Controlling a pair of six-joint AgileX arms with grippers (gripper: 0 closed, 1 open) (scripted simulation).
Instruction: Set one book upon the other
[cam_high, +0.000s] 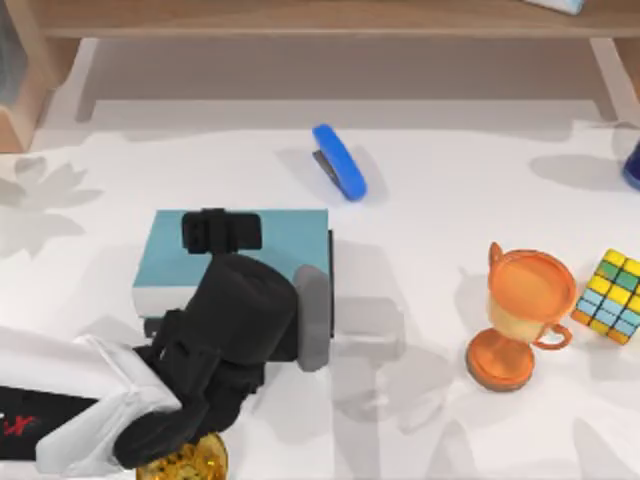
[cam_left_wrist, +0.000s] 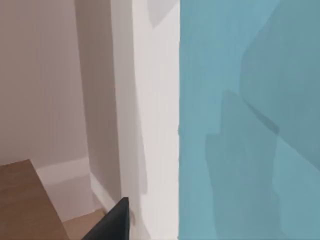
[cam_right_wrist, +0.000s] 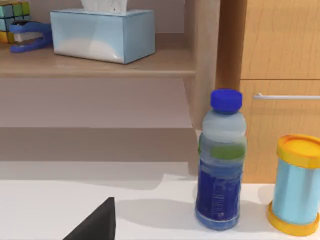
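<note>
The light blue book (cam_high: 285, 240) lies left of the table's middle, its white page edges facing the front. A thin black book (cam_high: 331, 290) shows as a dark rim under its right and front sides, so the blue one sits over it. My left gripper (cam_high: 222, 231) reaches from the front left and rests over the blue book's far edge, hiding much of the cover. Close up, the left wrist view has the blue cover (cam_left_wrist: 250, 120) beside one dark fingertip (cam_left_wrist: 116, 220). A dark part of my right gripper (cam_right_wrist: 95, 225) shows over bare table, away from the books.
A blue stapler (cam_high: 340, 162) lies behind the books. An orange trophy cup (cam_high: 520, 320) and a colour cube (cam_high: 612, 297) stand at the right. A golden object (cam_high: 185, 462) sits under my left arm. A blue bottle (cam_right_wrist: 221, 160), a yellow-capped can (cam_right_wrist: 296, 185) and a wooden shelf (cam_high: 320, 20) lie beyond.
</note>
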